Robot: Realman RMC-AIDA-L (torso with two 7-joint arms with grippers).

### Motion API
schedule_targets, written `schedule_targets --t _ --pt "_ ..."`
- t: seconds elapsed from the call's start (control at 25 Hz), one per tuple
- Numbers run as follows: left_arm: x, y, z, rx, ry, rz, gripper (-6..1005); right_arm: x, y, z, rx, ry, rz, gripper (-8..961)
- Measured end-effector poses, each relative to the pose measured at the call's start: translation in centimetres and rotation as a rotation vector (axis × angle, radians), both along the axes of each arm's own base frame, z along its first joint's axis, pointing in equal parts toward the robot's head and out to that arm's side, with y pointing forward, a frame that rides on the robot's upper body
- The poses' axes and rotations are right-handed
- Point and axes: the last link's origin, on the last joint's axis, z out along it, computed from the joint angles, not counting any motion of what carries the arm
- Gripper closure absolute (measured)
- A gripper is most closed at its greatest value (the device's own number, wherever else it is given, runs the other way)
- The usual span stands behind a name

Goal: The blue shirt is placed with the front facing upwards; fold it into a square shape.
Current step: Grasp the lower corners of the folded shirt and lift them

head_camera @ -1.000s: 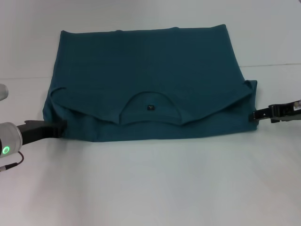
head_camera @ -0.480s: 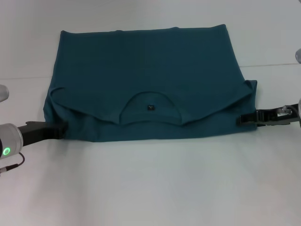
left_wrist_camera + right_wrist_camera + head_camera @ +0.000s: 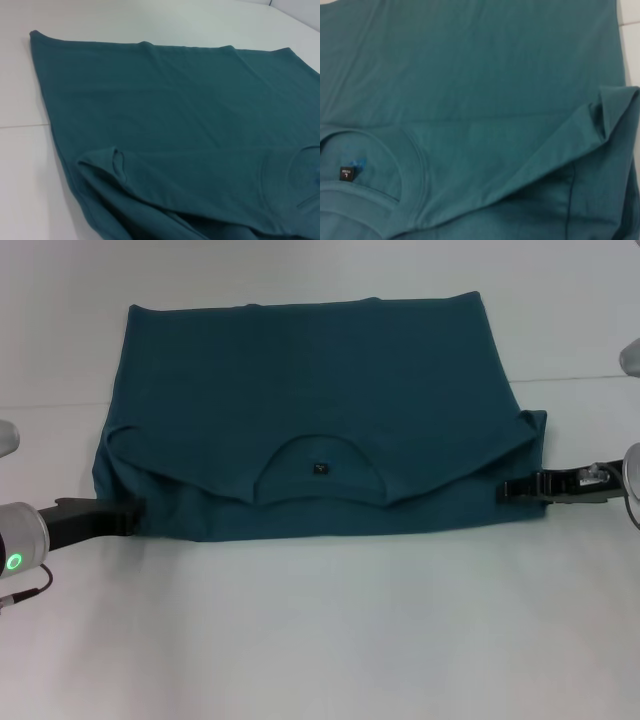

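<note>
The blue shirt point(image 3: 310, 390) lies flat on the white table, its plain teal side up and its top part folded over toward me. The round collar point(image 3: 320, 472) with a small dark label point(image 3: 347, 173) shows near the front edge. The lettering shows in the right wrist view. My left gripper point(image 3: 128, 517) rests at the shirt's near left corner, touching the cloth edge. My right gripper point(image 3: 508, 490) reaches in low from the right, its tip over the shirt's near right corner beside the folded sleeve point(image 3: 615, 107). The wrist views show shirt fabric point(image 3: 175, 115) and some of the white table.
The white table point(image 3: 330, 630) spreads out in front of the shirt and on both sides. A thin seam line point(image 3: 580, 378) crosses the tabletop behind the right arm.
The right gripper has slid leftward from beside the shirt's edge onto its near right corner. The left gripper and the shirt have stayed put.
</note>
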Motion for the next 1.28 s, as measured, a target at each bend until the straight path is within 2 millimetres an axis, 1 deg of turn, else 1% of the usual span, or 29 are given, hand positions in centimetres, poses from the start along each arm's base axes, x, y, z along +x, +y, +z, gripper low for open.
schedule_targets --t 0.24,0.44,0.68,0.88,1.0,1.12,1.28 --pt "0.0 0.0 0.0 0.0 0.0 0.0 973 -0.2 0.1 -0.9 -0.027 -0.023 0.014 316" --pt "0.1 0.0 0.1 -0.002 -0.002 -0.005 973 -0.3 0.0 -1.0 -0.042 -0.03 0.03 416" --pt "0.3 0.0 0.6 -0.004 -0.014 -0.018 973 -0.1 -0.4 -0.3 -0.039 -0.025 0.031 636" --pt "0.2 -0.3 1.3 -0.01 -0.025 -0.023 972 -0.3 -0.6 0.5 -0.028 -0.007 0.04 855" --pt "0.0 -0.5 1.7 -0.015 -0.038 -0.016 972 -0.3 -0.8 1.0 -0.017 0.011 0.042 875" --pt "-0.1 -0.8 1.9 -0.021 -0.044 -0.015 972 -0.1 -1.2 1.4 -0.014 0.033 0.037 875" --pt "-0.2 -1.6 2.3 -0.046 -0.073 -0.015 972 0.4 -2.1 2.1 -0.005 0.077 0.026 875"
